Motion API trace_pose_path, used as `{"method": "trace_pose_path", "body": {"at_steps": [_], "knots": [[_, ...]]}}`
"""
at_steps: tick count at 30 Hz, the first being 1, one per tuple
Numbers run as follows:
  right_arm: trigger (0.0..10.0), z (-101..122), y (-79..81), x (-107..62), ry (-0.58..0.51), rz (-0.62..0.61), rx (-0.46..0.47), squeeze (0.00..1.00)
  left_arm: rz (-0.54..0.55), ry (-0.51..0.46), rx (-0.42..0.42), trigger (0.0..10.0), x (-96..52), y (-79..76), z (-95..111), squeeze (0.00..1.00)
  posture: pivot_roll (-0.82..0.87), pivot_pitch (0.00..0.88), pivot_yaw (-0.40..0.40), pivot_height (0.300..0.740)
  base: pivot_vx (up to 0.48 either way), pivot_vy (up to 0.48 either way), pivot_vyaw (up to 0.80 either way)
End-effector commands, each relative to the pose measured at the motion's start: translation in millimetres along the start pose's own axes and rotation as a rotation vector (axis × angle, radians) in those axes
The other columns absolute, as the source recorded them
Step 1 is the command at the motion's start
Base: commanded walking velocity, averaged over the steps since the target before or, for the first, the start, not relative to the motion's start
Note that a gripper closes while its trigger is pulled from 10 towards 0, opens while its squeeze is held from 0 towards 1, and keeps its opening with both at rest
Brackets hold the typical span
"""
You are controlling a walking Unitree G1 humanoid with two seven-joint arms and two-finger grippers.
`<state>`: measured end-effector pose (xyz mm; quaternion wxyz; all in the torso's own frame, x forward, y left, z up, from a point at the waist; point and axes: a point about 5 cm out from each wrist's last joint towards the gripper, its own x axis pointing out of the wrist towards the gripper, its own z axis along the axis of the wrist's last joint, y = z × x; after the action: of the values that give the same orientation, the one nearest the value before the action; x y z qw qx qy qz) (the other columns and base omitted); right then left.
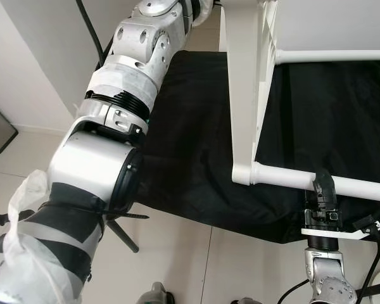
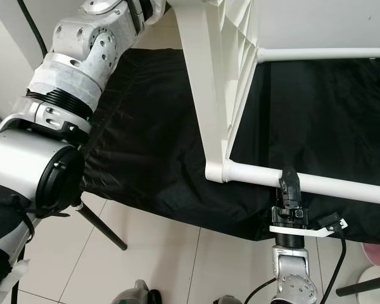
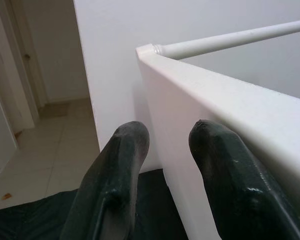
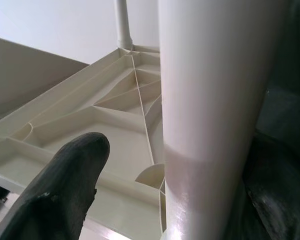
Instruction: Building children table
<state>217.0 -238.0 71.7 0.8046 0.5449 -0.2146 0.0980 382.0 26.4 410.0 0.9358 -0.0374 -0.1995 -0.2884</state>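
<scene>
White plastic children's table [image 1: 244, 95] stands tipped on its side on a black cloth [image 1: 190, 145], its smooth flat top turned toward the robot's left and its ribbed underside facing right. That underside is moulded in a web of thin triangular ribs [image 4: 125, 100], matte and cream-white. Two round, glossy tube legs run off to the right from the tabletop: an upper leg [image 1: 332, 56] and a lower leg [image 1: 291, 178] seated in a rounded corner socket. The cloth is soft and creased, draped over a stand with thin black legs on a pale tiled floor [image 1: 177, 253].

The right gripper [image 2: 289, 180] reaches up from below to the lower leg, just beside the socket. In the right wrist view one blunt, grainy black finger [image 4: 65, 185] lies on one side of the tube and the other at the far side, so the pincer straddles the leg narrowly, closed around it.

The left gripper [image 3: 167, 145] is raised at the table's upper edge. Its two rounded rubbery fingers [image 3: 120, 170] are narrowly parted, one lying against the smooth face of the tabletop, the other beside it; whether it pinches anything I cannot tell.
</scene>
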Motion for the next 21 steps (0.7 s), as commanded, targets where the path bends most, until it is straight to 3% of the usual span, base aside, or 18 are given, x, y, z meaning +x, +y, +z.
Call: {"method": "trace_pose_path", "body": {"at_steps": [1, 2, 4, 5, 6, 8, 10, 11, 21], "knots": [[10.0, -70, 19.3, -231.0, 0.026, -0.760, 0.183, 0.00, -0.218, -0.020, 0.033, 10.0, 1.6, -16.7, 7, 0.00, -0.08, 0.074, 0.170, 0.740, 0.000, 0.000, 0.00], [10.0, -66, 19.3, -233.9, -0.009, -0.771, 0.077, 0.00, -0.227, -0.016, 0.032, 10.0, 1.9, -18.4, 5, 0.00, -0.09, 0.072, 0.178, 0.740, 0.000, 0.000, 0.00], [10.0, -66, 19.3, -233.9, -0.009, -0.771, 0.077, 0.00, -0.227, -0.016, 0.032, 10.0, 1.9, -18.4, 5, 0.00, -0.09, 0.072, 0.178, 0.740, 0.000, 0.000, 0.00], [10.0, -64, 20.9, -235.1, -0.025, -0.766, -0.018, 0.00, -0.233, -0.013, 0.034, 10.0, 2.2, -19.7, 4, 0.00, -0.10, 0.072, 0.187, 0.740, 0.000, 0.000, 0.00], [10.0, -64, 20.9, -235.1, -0.025, -0.766, -0.018, 0.00, -0.233, -0.013, 0.034, 10.0, 2.2, -19.7, 4, 0.00, -0.10, 0.072, 0.187, 0.740, 0.000, 0.000, 0.00], [10.0, -55, 27.5, -233.9, -0.075, -0.726, -0.199, 0.00, -0.246, -0.005, 0.026, 10.0, 3.2, -23.0, 0, 0.00, -0.12, 0.076, 0.207, 0.740, 0.000, 0.000, 0.00], [10.0, -55, 27.5, -233.9, -0.075, -0.726, -0.199, 0.00, -0.246, -0.005, 0.026, 10.0, 3.2, -23.0, 0, 0.00, -0.12, 0.076, 0.207, 0.740, 0.000, 0.000, 0.00], [10.0, -53, 29.9, -234.1, -0.084, -0.706, -0.249, 0.00, -0.251, -0.003, 0.026, 10.0, 3.5, -24.3, -1, 0.00, -0.12, 0.076, 0.207, 0.740, 0.000, 0.000, 0.00], [10.0, -53, 29.9, -234.1, -0.084, -0.706, -0.249, 0.00, -0.251, -0.003, 0.026, 10.0, 3.5, -24.3, -1, 0.00, -0.12, 0.076, 0.207, 0.740, 0.000, 0.000, 0.00]]}}
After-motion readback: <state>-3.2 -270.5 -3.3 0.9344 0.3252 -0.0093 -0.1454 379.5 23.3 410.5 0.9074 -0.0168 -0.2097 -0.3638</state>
